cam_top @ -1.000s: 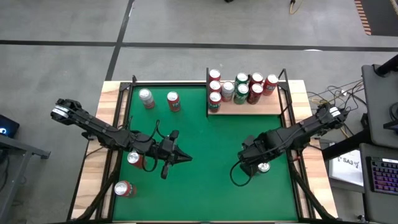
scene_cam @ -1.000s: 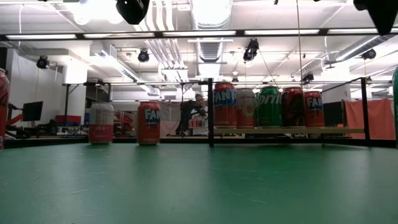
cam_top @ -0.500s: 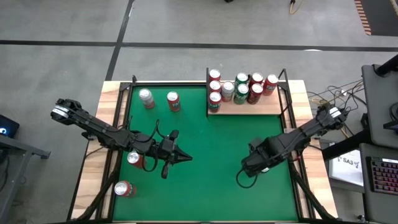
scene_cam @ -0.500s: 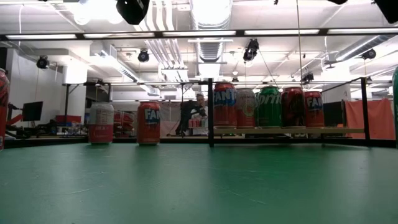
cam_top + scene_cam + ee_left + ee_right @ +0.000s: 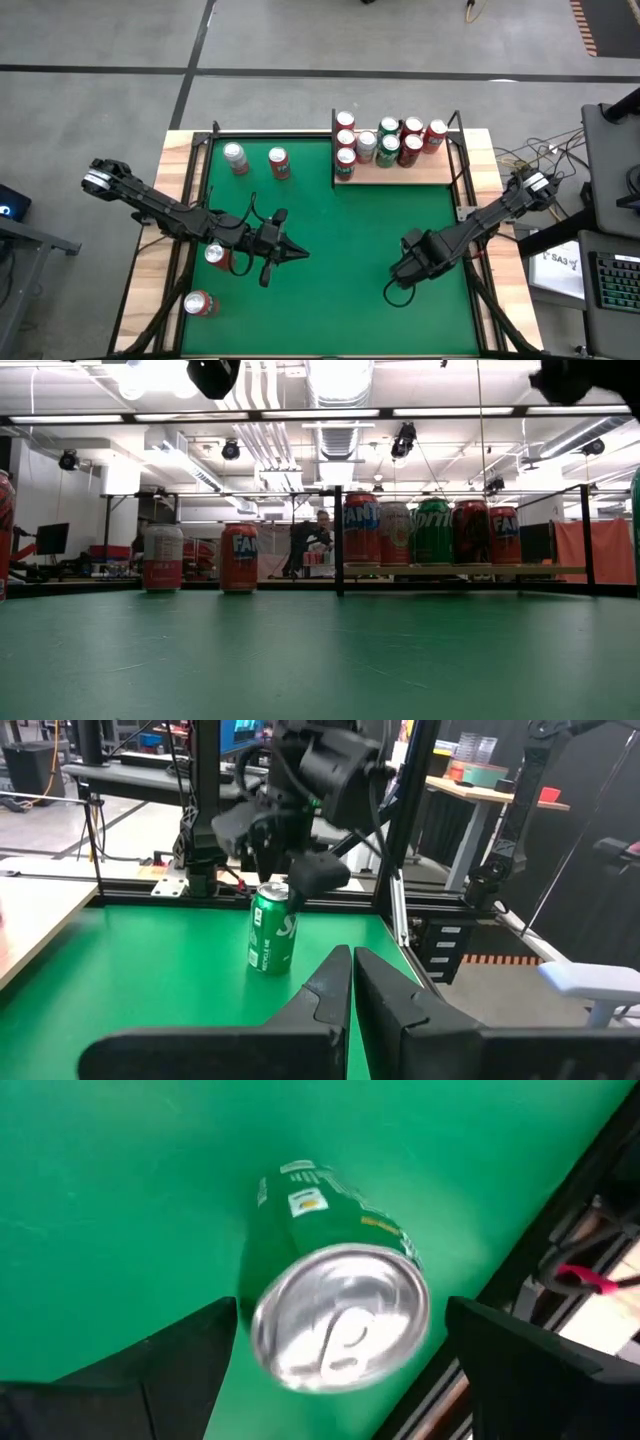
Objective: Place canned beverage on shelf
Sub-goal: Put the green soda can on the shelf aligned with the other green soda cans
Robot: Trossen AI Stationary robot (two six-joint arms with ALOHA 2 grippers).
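My right gripper hangs directly over the green can, jaws apart on either side of its lid; the can stands upright on the green worktop, long axis vertical, near the right edge and well apart from the shelf. The left gripper, jaws together, waits farther off. I count nine cans on the shelf, and five on the worktop including this one.

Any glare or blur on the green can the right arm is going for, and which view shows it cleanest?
Right wrist view: the green can is softly blurred, its silver lid bright but not washed out. Left wrist view: sharpest, label readable, with the right gripper above it. High view: the arm hides the can. Low view: ceiling lights glare, and only a green sliver shows at the right edge.
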